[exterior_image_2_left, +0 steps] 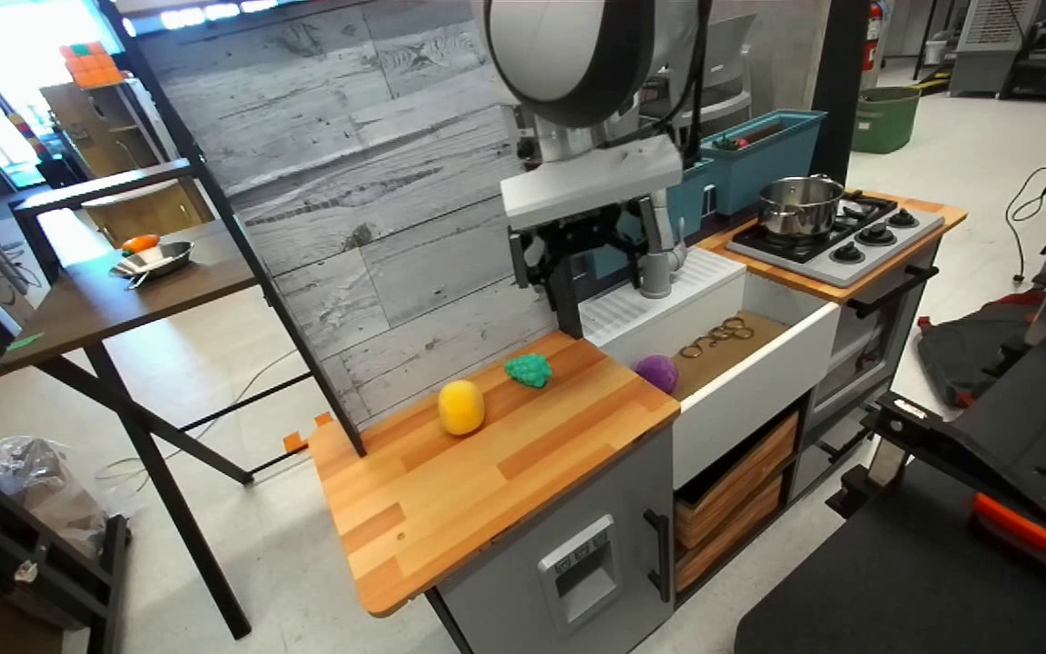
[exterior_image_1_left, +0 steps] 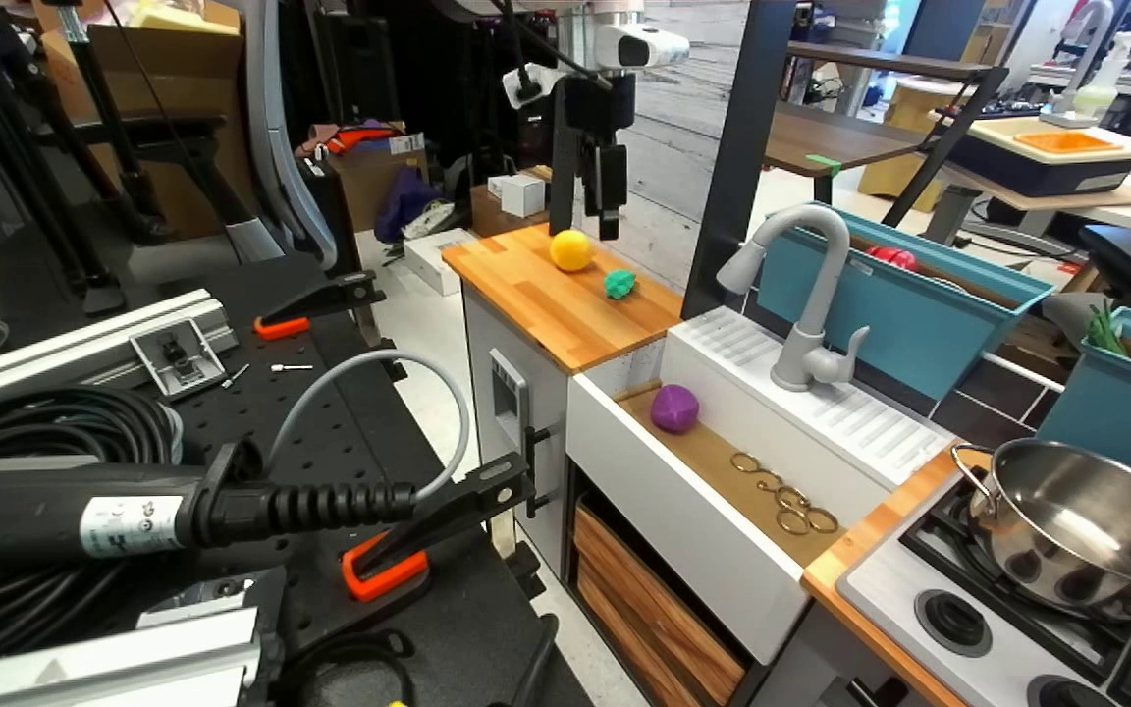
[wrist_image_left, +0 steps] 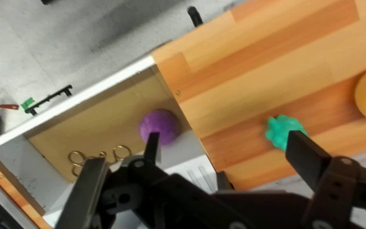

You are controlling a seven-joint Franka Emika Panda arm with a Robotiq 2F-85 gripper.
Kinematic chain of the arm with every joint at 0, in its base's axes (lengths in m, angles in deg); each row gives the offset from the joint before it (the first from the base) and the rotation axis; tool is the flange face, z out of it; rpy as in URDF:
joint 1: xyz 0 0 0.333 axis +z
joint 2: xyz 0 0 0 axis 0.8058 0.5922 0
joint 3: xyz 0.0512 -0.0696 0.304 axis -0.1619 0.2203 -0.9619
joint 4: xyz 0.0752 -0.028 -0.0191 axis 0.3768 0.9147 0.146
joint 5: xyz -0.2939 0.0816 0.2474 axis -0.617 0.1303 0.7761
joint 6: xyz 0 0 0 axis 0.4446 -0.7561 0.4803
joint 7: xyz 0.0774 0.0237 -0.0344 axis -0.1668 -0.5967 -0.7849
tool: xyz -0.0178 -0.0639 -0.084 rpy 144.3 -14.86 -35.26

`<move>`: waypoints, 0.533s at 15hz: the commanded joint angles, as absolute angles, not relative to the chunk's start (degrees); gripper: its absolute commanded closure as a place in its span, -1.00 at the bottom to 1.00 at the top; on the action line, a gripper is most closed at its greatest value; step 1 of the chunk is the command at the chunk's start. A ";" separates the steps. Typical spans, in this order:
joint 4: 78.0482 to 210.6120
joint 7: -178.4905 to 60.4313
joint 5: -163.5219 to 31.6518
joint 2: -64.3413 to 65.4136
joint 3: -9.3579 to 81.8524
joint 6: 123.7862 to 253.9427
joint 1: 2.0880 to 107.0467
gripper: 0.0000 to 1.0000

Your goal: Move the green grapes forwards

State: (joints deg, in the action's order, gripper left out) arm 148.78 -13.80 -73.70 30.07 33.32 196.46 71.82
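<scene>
The green grapes [exterior_image_1_left: 619,284] are a small, lumpy, teal-green cluster on the wooden counter. They lie near the back wall in an exterior view [exterior_image_2_left: 528,370]. In the wrist view the grapes [wrist_image_left: 280,132] are partly hidden behind the right finger. My gripper [wrist_image_left: 225,137] is open, its fingers wide apart with nothing between them. It hangs in the air above the back of the counter, near the sink's edge, higher than the grapes. The gripper also shows in both exterior views [exterior_image_1_left: 609,221] [exterior_image_2_left: 582,272]. It is not touching the grapes.
A yellow-orange round fruit [exterior_image_2_left: 461,407] stands beside the grapes on the counter [exterior_image_2_left: 487,490]. The white sink [exterior_image_1_left: 693,520] adjoins it, holding a purple ball [exterior_image_1_left: 674,408] and brass rings [exterior_image_1_left: 791,506]. A grey faucet [exterior_image_1_left: 806,304] and a black wall post [exterior_image_2_left: 567,304] rise at the back.
</scene>
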 commanded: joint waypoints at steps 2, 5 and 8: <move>139.26 -7.45 -74.42 37.74 38.71 208.58 78.37 -1.00; 135.11 -6.63 -74.72 42.56 42.75 213.92 81.77 -1.00; 131.46 -7.04 -73.52 47.63 45.04 214.57 82.93 -1.00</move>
